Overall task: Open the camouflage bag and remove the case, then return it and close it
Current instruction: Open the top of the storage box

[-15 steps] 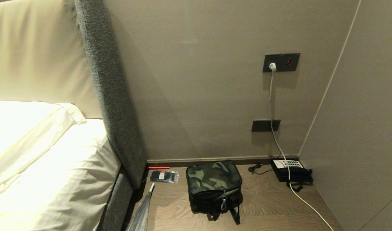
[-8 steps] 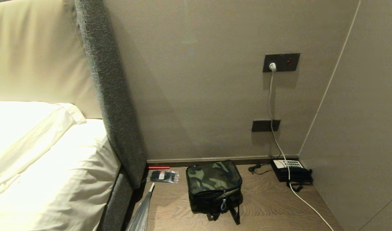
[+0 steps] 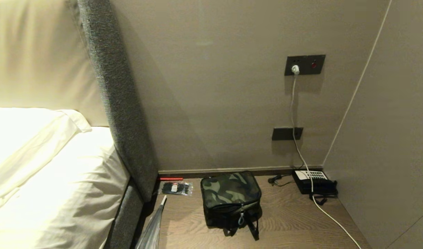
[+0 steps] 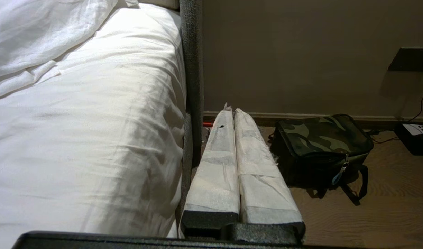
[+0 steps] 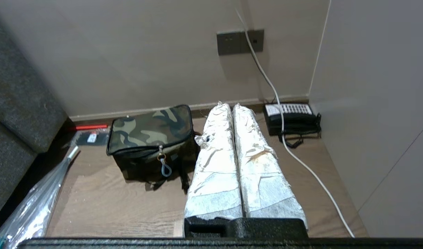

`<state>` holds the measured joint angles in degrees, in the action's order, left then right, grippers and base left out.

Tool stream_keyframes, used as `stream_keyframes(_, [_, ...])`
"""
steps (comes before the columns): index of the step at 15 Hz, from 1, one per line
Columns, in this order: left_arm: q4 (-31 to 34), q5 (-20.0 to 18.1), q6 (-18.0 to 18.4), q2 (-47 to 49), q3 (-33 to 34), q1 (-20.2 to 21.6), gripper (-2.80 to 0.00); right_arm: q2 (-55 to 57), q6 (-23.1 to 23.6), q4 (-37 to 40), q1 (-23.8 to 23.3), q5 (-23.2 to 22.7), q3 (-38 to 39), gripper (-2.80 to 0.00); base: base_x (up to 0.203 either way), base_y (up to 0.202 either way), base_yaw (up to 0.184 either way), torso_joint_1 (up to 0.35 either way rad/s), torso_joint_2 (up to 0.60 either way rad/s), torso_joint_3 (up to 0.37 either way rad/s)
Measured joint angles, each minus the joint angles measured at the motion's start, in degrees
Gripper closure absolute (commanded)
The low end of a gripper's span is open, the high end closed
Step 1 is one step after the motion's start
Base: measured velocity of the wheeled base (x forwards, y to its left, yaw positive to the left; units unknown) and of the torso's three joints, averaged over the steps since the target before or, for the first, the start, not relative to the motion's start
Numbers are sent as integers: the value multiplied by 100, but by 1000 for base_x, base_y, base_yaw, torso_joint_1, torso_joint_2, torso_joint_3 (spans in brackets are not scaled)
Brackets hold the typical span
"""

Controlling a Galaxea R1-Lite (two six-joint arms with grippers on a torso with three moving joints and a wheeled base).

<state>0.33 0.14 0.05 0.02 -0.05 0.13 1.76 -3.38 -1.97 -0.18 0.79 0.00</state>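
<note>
White wrapping covers both fingers of the right gripper (image 5: 232, 107), which are pressed together with nothing between them; they hang above the wooden floor (image 5: 128, 207), well short of anything on it. The left gripper (image 4: 231, 111) is likewise wrapped in white, its fingers side by side and touching, empty, held beside the bed's grey edge panel (image 4: 191, 69). Neither arm shows in the head view.

The camouflage bag (image 3: 231, 199) stands on the floor near the back wall, its green-black lid flat and zipped, the zipper pull (image 3: 241, 218) hanging down the front face and black straps trailing forward onto the wood. The case is not visible.

Left of the bag lie a clear packet of black ties (image 3: 176, 188) and, behind it against the skirting, a thin red strip (image 3: 170, 178). To the right, in the corner, sits a black telephone (image 3: 315, 181) with a white keypad, and a white cable (image 3: 301, 152) runs down from the wall socket (image 3: 304, 64) past it. A white pillow (image 3: 42, 145) lies on the bed at far left.
</note>
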Motion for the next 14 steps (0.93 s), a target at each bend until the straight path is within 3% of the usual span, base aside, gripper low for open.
stream_keyframes(14, [-9,2,-49,0,0,-2,0,0,2,-2,0,2,0,0,0,0,0,2,3,-196])
